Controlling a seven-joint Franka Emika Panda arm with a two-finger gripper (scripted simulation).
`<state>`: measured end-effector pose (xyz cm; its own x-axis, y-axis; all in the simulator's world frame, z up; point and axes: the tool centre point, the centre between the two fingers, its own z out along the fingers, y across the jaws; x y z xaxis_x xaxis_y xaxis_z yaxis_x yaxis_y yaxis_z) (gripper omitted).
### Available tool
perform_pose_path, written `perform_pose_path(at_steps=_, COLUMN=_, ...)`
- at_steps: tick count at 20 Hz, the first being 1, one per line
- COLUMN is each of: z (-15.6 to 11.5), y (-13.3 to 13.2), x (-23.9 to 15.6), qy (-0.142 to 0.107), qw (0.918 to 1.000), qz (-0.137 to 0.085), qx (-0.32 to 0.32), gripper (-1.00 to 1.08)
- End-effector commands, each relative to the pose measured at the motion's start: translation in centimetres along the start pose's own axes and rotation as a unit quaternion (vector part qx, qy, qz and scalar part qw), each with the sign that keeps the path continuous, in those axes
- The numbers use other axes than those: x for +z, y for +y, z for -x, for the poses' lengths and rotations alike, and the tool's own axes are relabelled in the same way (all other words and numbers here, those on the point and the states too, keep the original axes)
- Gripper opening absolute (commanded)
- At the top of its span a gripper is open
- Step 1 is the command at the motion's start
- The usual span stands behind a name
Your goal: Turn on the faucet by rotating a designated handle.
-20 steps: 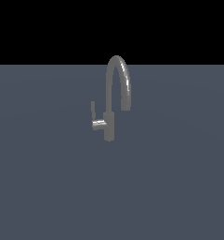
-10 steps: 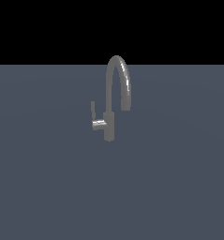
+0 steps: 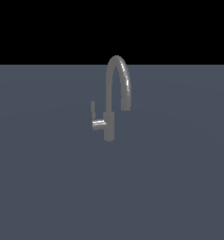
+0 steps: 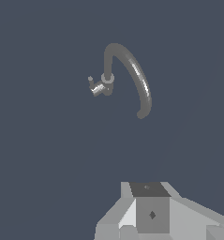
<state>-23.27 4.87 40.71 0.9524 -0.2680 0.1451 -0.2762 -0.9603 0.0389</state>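
The faucet (image 3: 109,123) is a grey metal tap with a tall arched spout, standing upright near the middle of the exterior view. Its handle (image 3: 93,111) is a thin flat lever pointing up from a short stub on the side toward the exterior view's left. The wrist view looks down on the faucet (image 4: 138,79) and its handle (image 4: 91,81) from well above. Only my grey gripper (image 4: 152,213) shows there, far from the faucet and touching nothing. Its near end is cut off by the frame edge. The arm does not appear in the exterior view.
The faucet stands on a plain dark blue-grey surface (image 3: 169,187) that fills most of both views. A black background lies behind it in the exterior view.
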Motion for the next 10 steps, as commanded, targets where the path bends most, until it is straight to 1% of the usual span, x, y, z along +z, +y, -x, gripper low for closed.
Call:
perform_pose_path(at_steps=1, z=0.0, y=-0.9, x=1.2, qy=0.014, qw=0.9996, qz=0.006, qx=0.023, gripper=-1.0)
perform_pose_path(at_steps=5, z=-0.2, y=-2.2, x=3.1, qy=0.035, qw=0.9976, qz=0.016, qx=0.057, gripper=-1.0)
perform_pose_path(at_steps=10, z=-0.6, y=-3.7, x=5.4, qy=0.06, qw=0.9931, qz=0.027, qx=0.097, gripper=-1.0)
